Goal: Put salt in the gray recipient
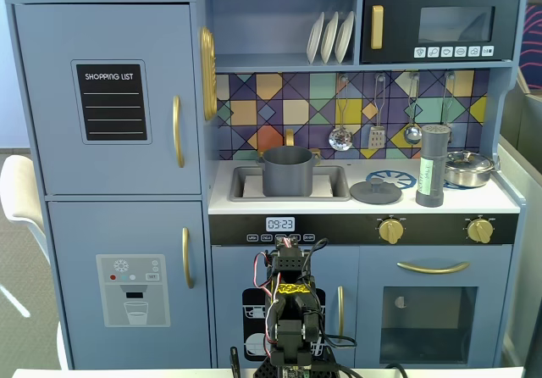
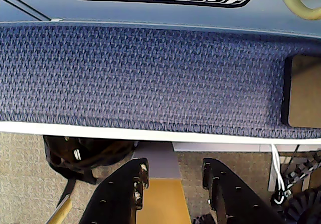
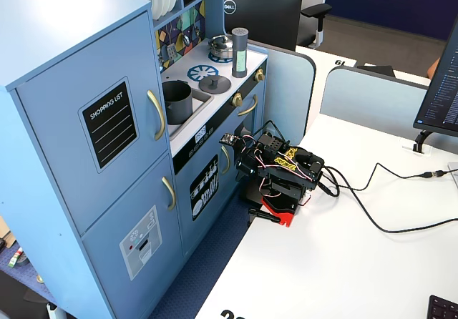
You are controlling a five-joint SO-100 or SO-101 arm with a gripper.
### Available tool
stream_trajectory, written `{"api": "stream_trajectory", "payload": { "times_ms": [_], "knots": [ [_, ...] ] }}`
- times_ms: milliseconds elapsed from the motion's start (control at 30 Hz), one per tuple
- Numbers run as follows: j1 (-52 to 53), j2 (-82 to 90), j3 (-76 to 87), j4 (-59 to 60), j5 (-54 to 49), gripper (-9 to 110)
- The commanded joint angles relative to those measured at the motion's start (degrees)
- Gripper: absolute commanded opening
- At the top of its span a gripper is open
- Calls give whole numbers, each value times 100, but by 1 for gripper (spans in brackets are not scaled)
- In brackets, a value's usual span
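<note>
Salt point(image 1: 432, 165) stood untouched on the counter at three o'clock from the gray recipient point(image 1: 287, 171), while the folded arm's gripper point(image 2: 174, 176) hung part-open and empty, everything left to do.

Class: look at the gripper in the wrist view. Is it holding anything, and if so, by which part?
Nothing. The gripper is open and empty; the salt shaker stands on the counter.

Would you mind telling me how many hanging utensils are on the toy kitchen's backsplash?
4, all in a fixed view: a strainer left, a slotted spatula and a ladle in the middle, and one more right, behind the salt. One is partly hidden.
</note>
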Motion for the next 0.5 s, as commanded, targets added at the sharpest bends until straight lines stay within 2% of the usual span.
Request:
{"api": "stream_trajectory", "payload": {
  "times_ms": [0, 267, 367, 467],
  "knots": [
    [264, 53, 9, 26, 70, 0],
    [281, 44, 0, 26, 26, 0],
    [387, -70, -246, -642, 343, 0],
    [729, -888, -1433, -1336, 439, 0]
  ]
}}
